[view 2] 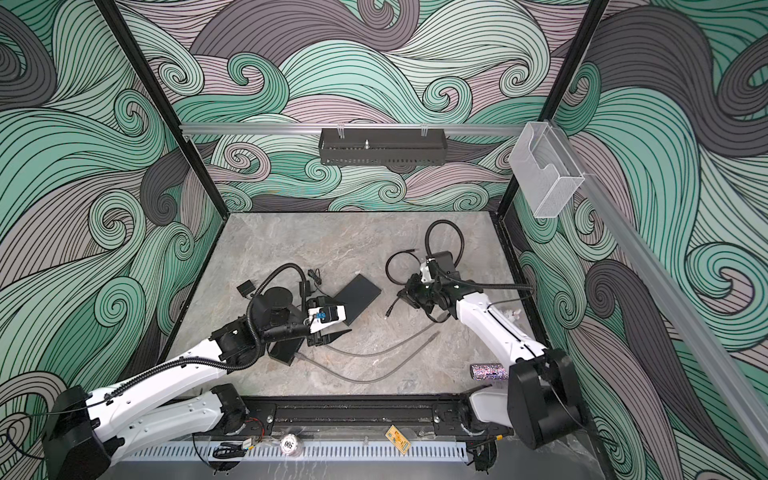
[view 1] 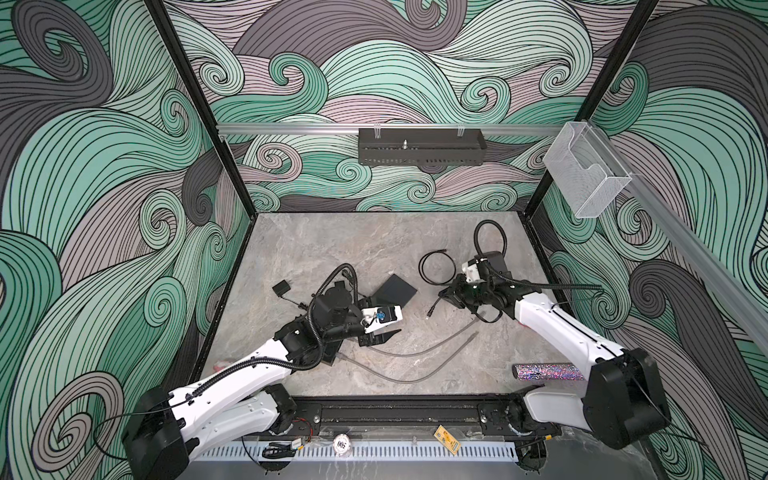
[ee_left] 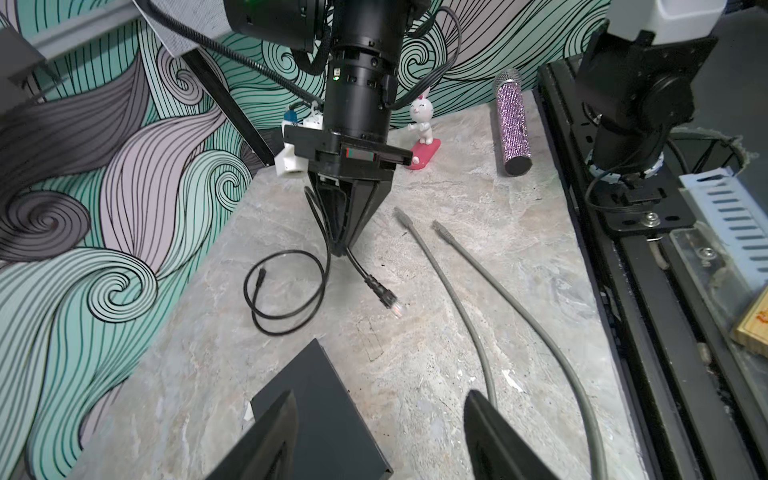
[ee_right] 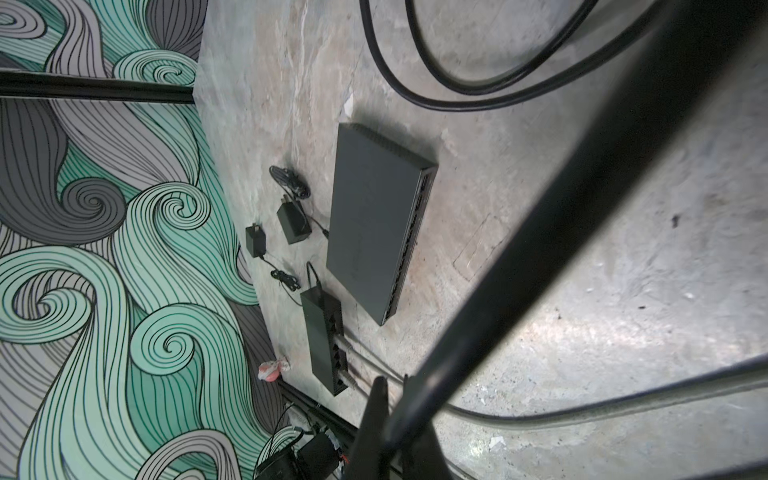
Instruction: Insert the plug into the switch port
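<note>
The plug [ee_left: 392,301], black with a clear tip, hangs just above the table at the end of a black cable [ee_left: 282,291]; it also shows in both top views [view 1: 429,313] [view 2: 388,313]. My right gripper [ee_left: 345,249] [view 1: 446,297] [ee_right: 395,399] is shut on that cable a short way behind the plug. The large black switch [ee_right: 374,232] [view 1: 395,291] lies flat, its row of ports [ee_right: 409,245] facing the right gripper. My left gripper [ee_left: 382,419] [view 1: 378,336] hovers open over the switch's near corner [ee_left: 324,399], holding nothing.
A smaller black switch [ee_right: 324,340] has two grey cables [ee_left: 469,316] [view 1: 415,353] plugged in. Two power adapters [ee_right: 293,224] lie to the left of the large switch. A glittery cylinder [view 1: 544,371] [ee_left: 513,124] lies and a bunny figurine [ee_left: 422,120] stands near the right arm's base.
</note>
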{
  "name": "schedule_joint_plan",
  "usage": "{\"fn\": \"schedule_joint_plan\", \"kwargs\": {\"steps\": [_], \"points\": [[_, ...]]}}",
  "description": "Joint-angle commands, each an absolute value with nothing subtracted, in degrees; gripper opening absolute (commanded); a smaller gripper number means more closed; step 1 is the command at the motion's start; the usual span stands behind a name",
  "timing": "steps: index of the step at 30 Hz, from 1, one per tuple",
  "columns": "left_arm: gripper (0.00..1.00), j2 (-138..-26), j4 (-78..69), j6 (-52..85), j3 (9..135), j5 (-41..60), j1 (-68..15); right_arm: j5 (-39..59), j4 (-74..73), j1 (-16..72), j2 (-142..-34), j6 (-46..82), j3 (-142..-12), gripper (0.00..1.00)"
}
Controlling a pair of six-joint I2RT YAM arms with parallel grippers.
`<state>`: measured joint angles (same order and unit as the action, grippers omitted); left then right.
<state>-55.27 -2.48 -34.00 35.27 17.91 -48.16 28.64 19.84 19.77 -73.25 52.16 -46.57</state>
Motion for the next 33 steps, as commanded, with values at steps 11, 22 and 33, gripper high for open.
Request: {"fn": "schedule_joint_plan", "kwargs": {"steps": [11,22,33], "points": [[0.68,-57.3,-4.1,-46.3,32.8,5.7,-55.2,38.7,8.4,24.0,-69.8,64.6,-42.5,0.00],[0.68,-61.2,-5.0,-46.2,32.8,3.1,-55.8,44.8,1.3,22.9,-77.0,65.2,-43.9,0.00],[0.61,-61.4,-4.4,-44.3,33.0,-0.8,-55.9,46.0,2.4,21.2,-76.2,63.6,-44.4,0.00]]}}
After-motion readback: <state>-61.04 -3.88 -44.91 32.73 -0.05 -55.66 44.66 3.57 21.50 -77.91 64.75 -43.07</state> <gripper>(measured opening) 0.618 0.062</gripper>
